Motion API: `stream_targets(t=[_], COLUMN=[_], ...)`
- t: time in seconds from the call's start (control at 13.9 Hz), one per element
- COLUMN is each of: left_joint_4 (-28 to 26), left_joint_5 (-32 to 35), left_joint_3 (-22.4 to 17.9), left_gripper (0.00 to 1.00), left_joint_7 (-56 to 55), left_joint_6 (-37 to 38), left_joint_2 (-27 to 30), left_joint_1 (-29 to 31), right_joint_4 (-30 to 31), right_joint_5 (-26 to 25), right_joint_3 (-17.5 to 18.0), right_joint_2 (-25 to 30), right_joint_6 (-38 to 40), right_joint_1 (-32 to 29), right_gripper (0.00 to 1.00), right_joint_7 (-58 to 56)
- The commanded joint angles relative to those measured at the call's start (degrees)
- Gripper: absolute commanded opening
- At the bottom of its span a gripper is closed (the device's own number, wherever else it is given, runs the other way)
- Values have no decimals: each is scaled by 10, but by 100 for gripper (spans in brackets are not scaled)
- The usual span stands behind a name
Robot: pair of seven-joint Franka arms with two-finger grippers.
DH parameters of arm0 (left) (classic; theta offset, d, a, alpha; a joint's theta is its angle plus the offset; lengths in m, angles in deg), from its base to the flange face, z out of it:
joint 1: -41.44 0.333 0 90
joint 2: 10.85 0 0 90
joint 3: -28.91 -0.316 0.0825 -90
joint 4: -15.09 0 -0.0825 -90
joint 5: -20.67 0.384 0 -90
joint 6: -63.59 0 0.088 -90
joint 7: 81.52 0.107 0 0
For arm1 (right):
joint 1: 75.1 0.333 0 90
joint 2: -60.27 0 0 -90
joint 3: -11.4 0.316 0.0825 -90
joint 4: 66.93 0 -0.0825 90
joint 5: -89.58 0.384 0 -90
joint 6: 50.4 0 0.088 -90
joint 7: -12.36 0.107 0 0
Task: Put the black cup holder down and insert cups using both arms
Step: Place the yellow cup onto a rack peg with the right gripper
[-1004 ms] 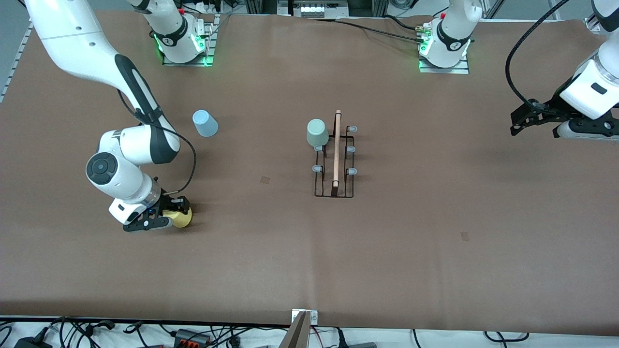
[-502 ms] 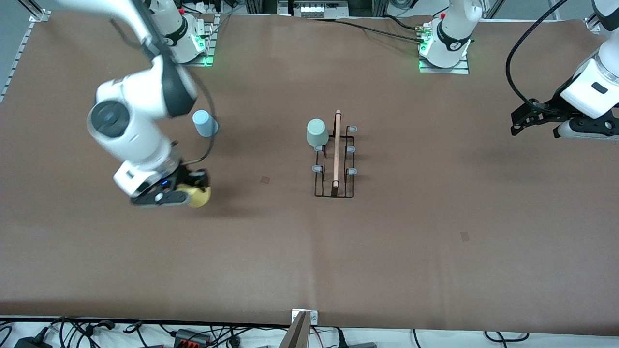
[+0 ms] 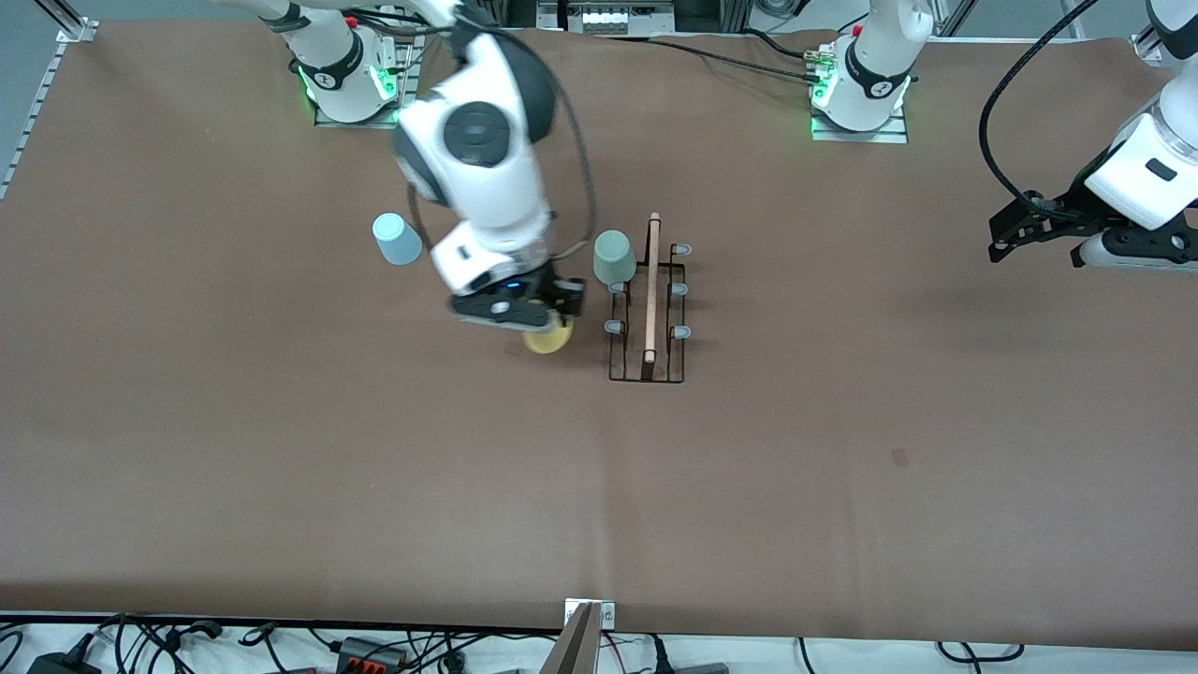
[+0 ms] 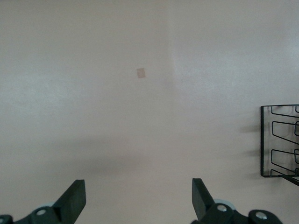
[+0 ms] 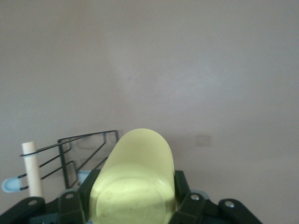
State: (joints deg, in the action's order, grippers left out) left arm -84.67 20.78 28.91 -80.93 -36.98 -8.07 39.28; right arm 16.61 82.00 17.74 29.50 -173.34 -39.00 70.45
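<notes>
The black cup holder (image 3: 647,323) with its wooden rod handle stands mid-table; it also shows in the right wrist view (image 5: 77,154) and the left wrist view (image 4: 280,140). A sage green cup (image 3: 613,256) sits upside down on one of its pegs. My right gripper (image 3: 538,318) is shut on the yellow cup (image 3: 547,337), held in the air just beside the holder toward the right arm's end; the cup fills the lower middle of the right wrist view (image 5: 135,177). The light blue cup (image 3: 397,239) stands upside down on the table. My left gripper (image 3: 1006,239) waits open and empty in the air at the left arm's end.
The table is covered in brown paper (image 3: 599,487) with small darker square marks (image 3: 899,457). Both arm bases (image 3: 351,80) stand along the edge farthest from the front camera. Cables lie off the table's nearest edge (image 3: 374,651).
My right gripper has lifted the yellow cup off the table and carried it from the right arm's end to beside the cup holder. The left arm has not moved.
</notes>
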Motion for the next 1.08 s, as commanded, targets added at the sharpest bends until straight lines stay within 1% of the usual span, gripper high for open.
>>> stream_targets(t=[0.0, 0.07, 0.29, 0.43, 0.79, 0.86, 1.0], left_joint_4=[18, 18, 18, 18, 18, 18, 18], left_joint_5=[8, 8, 8, 8, 8, 8, 8], left_joint_3=[-5, -5, -5, -5, -5, -5, -5], left_gripper=[100, 100, 100, 100, 100, 100, 100], left_joint_7=[8, 8, 10, 10, 10, 9, 10], left_joint_6=[14, 14, 14, 14, 14, 14, 14], left_joint_2=[-8, -8, -8, -8, -8, -8, -8], left_joint_1=[-6, -6, -6, -3, -2, -4, -4], right_joint_4=[-64, -64, -66, -66, -62, -62, -62], right_joint_5=[-10, -10, -9, -10, -12, -13, -15], right_joint_3=[-10, -10, -10, -10, -9, -9, -9], right_joint_2=[-47, -51, -69, -82, -91, -97, -109], right_joint_6=[-21, -45, -70, -74, -76, -76, -77], right_joint_1=[13, 14, 27, 41, 55, 56, 56], right_gripper=[0, 0, 1, 5, 7, 11, 36], right_joint_7=[35, 34, 35, 39, 35, 35, 35])
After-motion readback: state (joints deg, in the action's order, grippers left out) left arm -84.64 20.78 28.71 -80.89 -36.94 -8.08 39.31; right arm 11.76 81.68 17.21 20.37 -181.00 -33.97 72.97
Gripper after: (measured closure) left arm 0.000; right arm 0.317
